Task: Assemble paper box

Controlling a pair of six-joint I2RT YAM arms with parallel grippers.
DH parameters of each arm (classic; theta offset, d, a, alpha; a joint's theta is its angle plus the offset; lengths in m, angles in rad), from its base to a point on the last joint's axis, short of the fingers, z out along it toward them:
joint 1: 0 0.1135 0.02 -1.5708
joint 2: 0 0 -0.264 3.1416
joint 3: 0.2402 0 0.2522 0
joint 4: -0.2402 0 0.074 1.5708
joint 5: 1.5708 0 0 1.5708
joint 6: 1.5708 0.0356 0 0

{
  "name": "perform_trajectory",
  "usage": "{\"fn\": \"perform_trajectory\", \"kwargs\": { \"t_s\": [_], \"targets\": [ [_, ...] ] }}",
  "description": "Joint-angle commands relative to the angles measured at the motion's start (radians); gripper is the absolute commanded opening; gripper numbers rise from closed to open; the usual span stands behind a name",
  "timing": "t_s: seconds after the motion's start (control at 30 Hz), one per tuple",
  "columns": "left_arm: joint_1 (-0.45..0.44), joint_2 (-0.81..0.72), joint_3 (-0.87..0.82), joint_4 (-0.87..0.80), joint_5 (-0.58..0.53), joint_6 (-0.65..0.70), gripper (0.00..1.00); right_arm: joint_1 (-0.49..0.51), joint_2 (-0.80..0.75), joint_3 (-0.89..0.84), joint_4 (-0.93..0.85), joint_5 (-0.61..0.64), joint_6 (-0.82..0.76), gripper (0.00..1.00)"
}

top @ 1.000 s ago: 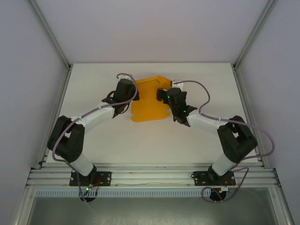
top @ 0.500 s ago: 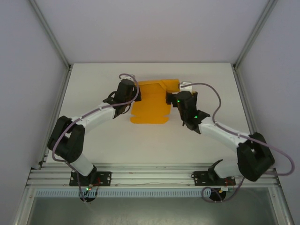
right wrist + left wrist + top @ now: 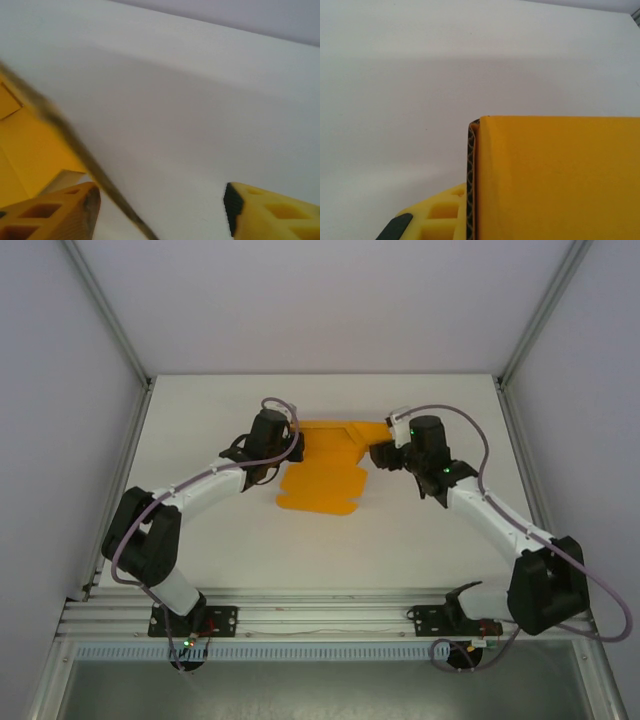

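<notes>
- Across the white counter point(image 3: 250, 540), the main change is the right arm. It has shifted slightly outward at the sheet's right end and now reaches in from the far right.
- The paper box point(image 3: 322, 478) is not yet a box. It is a partly folded orange-yellow sheet with raised walls, mid-counter between both arms, and its near end has slid slightly toward the bases.
- The left pincer point(image 3: 292, 448) stays shut on the sheet's left edge, where a doubled layer of card point(image 3: 560, 180) shows, so that side looks anchored.
- The right pincer point(image 3: 161, 200) has narrowed from wide to roughly half open at the far-right flap. A blurred card edge runs between its fingers point(image 3: 55, 212), but nothing is clamped yet. It is probably closing to lift that flap into a wall.
</notes>
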Motion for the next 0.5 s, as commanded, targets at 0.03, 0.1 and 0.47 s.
{"fn": "perform_trajectory", "kwargs": {
  "t_s": [0.03, 0.1, 0.47],
  "targets": [
    [0.001, 0.020, 0.031, -0.040, 0.018, 0.030, 0.00, -0.003, 0.015, 0.040, -0.022, -0.024, -0.020, 0.45],
    [0.002, 0.025, 0.033, -0.052, 0.016, 0.033, 0.00, -0.003, 0.022, 0.053, -0.036, -0.005, -0.021, 0.25],
    [-0.015, 0.059, 0.076, -0.102, 0.010, -0.013, 0.00, 0.064, 0.125, 0.087, -0.065, 0.242, 0.115, 0.02]
  ]
}}
